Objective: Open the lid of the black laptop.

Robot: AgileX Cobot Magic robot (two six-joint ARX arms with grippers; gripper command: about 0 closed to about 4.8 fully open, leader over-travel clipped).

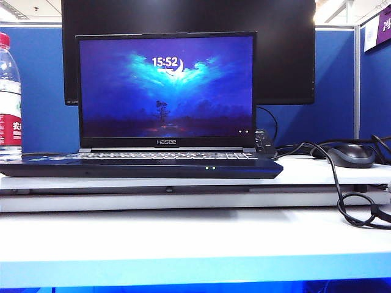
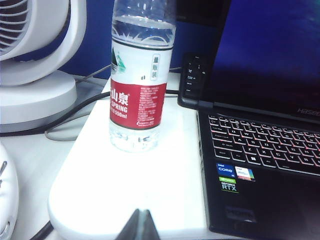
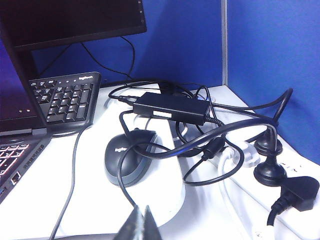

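Observation:
The black laptop [image 1: 146, 166] sits on a white platform [image 1: 317, 174] in the middle of the exterior view. Its lid [image 1: 166, 90] stands upright and open, the lit blue screen showing 15:52 and "Hasee" below. Neither arm shows in the exterior view. In the left wrist view my left gripper [image 2: 142, 225] is shut with nothing in it, over the platform's corner beside the laptop's keyboard [image 2: 260, 142]. My right gripper [image 3: 142, 224] is also shut and empty, over the platform off the laptop's [image 3: 15, 150] other side, near a mouse [image 3: 127, 156].
A water bottle [image 1: 9, 97] stands left of the laptop, a white fan [image 2: 35, 60] beyond it. A large dark monitor [image 1: 287, 49] rises behind. To the right lie the mouse [image 1: 349, 154], a separate keyboard [image 3: 67, 100], a power brick [image 3: 172, 107], tangled cables and plugs [image 3: 270, 170].

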